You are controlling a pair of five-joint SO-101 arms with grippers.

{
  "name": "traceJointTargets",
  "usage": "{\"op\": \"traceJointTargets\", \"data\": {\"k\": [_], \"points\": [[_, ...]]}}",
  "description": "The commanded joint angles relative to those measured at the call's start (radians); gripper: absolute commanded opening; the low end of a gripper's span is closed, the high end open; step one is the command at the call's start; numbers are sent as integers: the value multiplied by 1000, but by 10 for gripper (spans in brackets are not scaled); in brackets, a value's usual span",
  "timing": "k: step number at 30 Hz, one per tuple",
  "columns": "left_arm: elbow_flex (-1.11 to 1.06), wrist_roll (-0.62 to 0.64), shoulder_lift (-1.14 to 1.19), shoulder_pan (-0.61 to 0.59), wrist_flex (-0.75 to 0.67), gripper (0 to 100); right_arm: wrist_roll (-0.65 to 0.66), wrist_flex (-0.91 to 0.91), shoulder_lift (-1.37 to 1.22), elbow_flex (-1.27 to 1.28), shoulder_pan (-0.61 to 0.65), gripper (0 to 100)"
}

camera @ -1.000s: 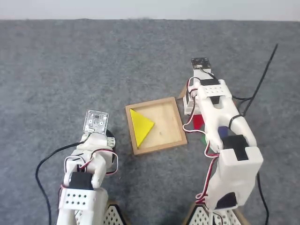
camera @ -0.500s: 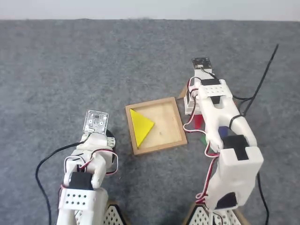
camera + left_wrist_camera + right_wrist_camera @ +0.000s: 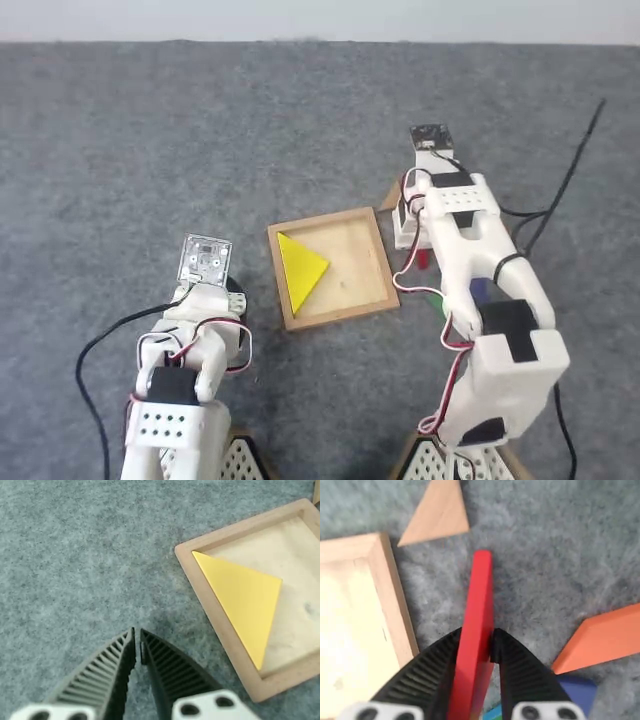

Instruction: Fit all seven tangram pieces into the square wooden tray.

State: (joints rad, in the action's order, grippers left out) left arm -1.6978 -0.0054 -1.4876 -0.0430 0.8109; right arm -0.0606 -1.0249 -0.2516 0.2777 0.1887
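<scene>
Now my right gripper (image 3: 476, 636) is clamped edge-on on the red piece (image 3: 481, 590) at the wooden tray's (image 3: 395, 595) three o'clock; my left gripper (image 3: 137, 636) rests closed, empty, at eight o'clock; held so thinly, the piece could pivot and snag the rim or the yellow triangle (image 3: 245, 597).

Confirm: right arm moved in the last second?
Yes: its elbow slid back, away from the tray; the gripper, holding the red piece, barely shifted.
</scene>
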Motion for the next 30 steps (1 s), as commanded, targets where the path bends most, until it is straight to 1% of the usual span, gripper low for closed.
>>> {"op": "traceJointTargets", "data": {"k": [1, 2, 3, 7, 10, 13, 16, 20, 22, 24, 30], "points": [[8, 6, -14, -5, 5, 15, 11, 7, 77, -6, -5, 43], [8, 6, -14, -5, 5, 15, 11, 7, 79, -9, -7, 11], [8, 6, -14, -5, 5, 15, 11, 7, 82, -14, -7, 2], [8, 6, -14, -5, 5, 15, 11, -12, 120, -20, 2, 7], [8, 6, -14, -5, 5, 15, 11, -44, 174, -21, 36, 7], [8, 6, -14, -5, 5, 15, 29, -76, 223, -21, 128, 7], [8, 6, -14, -5, 5, 15, 114, -96, 234, -20, 268, 7], [8, 6, -14, -5, 5, 15, 126, -79, 236, -31, 395, 7], [8, 6, -14, -5, 5, 15, 129, -65, 236, -34, 426, 7], [8, 6, -14, -5, 5, 15, 160, -50, 236, -35, 447, 7], [8, 6, -14, -5, 5, 15, 170, -15, 216, -34, 458, 7]]}}
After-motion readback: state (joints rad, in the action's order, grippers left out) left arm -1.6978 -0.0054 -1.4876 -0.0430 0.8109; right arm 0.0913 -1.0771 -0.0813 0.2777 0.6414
